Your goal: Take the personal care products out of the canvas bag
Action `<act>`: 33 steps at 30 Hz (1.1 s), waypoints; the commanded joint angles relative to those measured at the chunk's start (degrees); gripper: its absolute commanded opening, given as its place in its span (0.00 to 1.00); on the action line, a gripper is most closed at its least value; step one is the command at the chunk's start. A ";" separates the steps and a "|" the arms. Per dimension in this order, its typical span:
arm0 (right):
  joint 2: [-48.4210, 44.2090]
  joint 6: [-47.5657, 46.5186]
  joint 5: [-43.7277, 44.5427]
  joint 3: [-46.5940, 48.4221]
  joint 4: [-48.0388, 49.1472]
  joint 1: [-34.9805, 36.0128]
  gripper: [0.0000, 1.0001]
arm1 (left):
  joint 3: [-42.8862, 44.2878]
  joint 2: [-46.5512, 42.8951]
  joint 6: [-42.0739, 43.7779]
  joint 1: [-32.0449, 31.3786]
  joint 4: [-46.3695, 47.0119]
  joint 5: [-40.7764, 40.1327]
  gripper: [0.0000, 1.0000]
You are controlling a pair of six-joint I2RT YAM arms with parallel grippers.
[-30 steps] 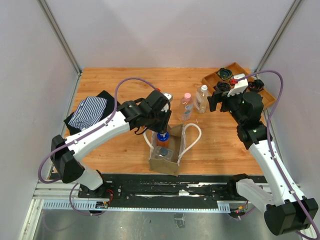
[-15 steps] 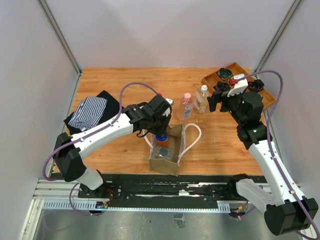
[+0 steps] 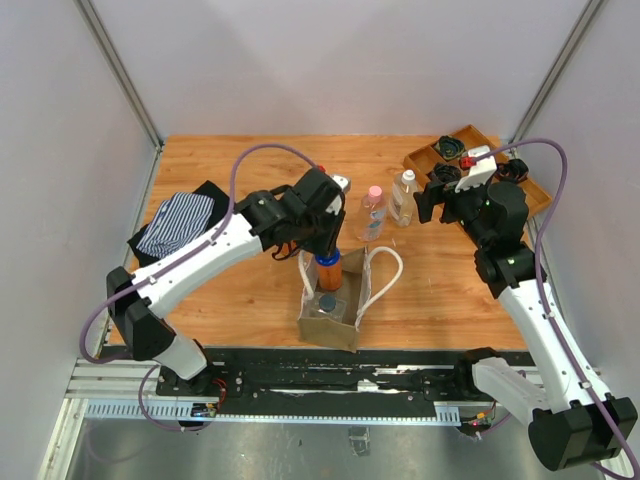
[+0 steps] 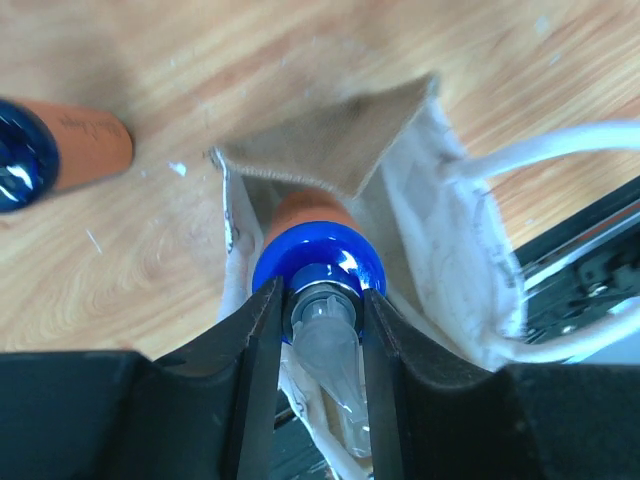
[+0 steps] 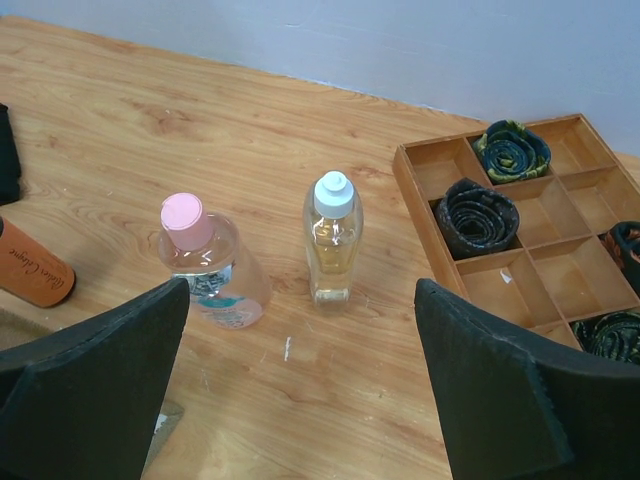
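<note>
Orange-brown plastic under a blue top: from above, the held bottle point(image 3: 328, 270) stands partly out of the canvas bag point(image 3: 330, 330), with the left end effector point(image 3: 325, 248) over it. The bag sits at the near middle of the counter point(image 3: 230, 160), and a paler item point(image 3: 326, 303) seems to lie lower inside it. A pink-capped bottle point(image 3: 373, 212) and a white-capped bottle point(image 3: 404, 198) stand upright beyond, near the right end effector point(image 3: 428, 205).

At the left wrist, the left end effector point(image 4: 325, 320) pinches the held bottle at its grey nozzle, on top of the glossy blue cap point(image 4: 318, 262). The bag's limp cloth point(image 4: 440, 200) hangs slack around the body. A second orange bottle point(image 4: 75, 155) stands on the wood beside the bag. I judge the held bottle light, rigid and smooth, so the nozzle is the place to hold it (the dome itself looks slippery). The soft bag could drag upward with it.

At the right wrist, the right end effector point(image 5: 300, 290) is spread wide and empty, facing the two clear bottles, with the wooden tray point(image 5: 520, 250) alongside
</note>
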 commanded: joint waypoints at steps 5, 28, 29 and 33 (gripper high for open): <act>-0.67 1.66 -1.78 1.79 -2.50 2.80 0.90 | 22.47 0.61 -0.16 -0.38 -4.89 -3.99 0.04; 1.60 2.65 2.74 9.10 -16.77 32.45 0.69 | 24.45 9.81 2.67 11.06 11.33 -14.84 0.00; 2.61 2.49 2.78 9.63 -18.23 33.68 0.69 | 23.41 10.13 2.65 11.77 12.45 -14.21 0.01; 6.58 -1.21 -0.67 11.32 -22.97 37.14 0.69 | 22.35 13.22 2.55 14.47 13.33 -11.95 0.01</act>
